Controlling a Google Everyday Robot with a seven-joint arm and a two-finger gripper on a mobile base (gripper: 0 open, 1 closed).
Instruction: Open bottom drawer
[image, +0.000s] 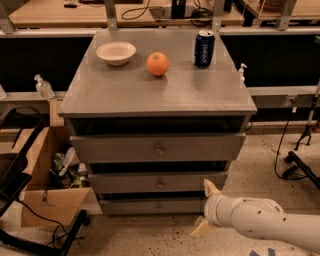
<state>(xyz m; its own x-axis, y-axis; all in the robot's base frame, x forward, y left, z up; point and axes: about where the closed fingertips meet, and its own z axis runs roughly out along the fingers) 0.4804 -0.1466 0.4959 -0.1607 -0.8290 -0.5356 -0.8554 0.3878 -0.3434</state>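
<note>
Locate bottom drawer (130, 206) as lowest of three grey fronts in the cabinet (175, 95), narrowest and shortest, close above the floor (140, 235). Note small round knob (160, 205) at centre of its front. Judge it shut: front lies back under the middle drawer (125, 183), nothing of its inside on show.

Find gripper (206, 209) low at the near right, just beside the right end of the bottom drawer front. Record fingers (210, 188) spread apart, one above the other, holding nothing. Put upper finger about level with the dark gap under the middle drawer, lower finger near the floor. Cannot tell whether either touches the front. Place knob well left of the gripper, untouched.

Judge step in hand as the approach: no grasp made, drawer not yet drawn.

For the next move, require a shift left along the front until the knob lies between the fingers, then closing on it, then a straight pull toward the near side. Allow little error in height: small knob, with the middle drawer's own knob close above and easily taken by mistake.

Record bowl (116, 52), orange (157, 64) and can (204, 48) on the cabinet top, uninvolved. Note box (47, 205) on the floor at left, out of the drawer's line of travel.
</note>
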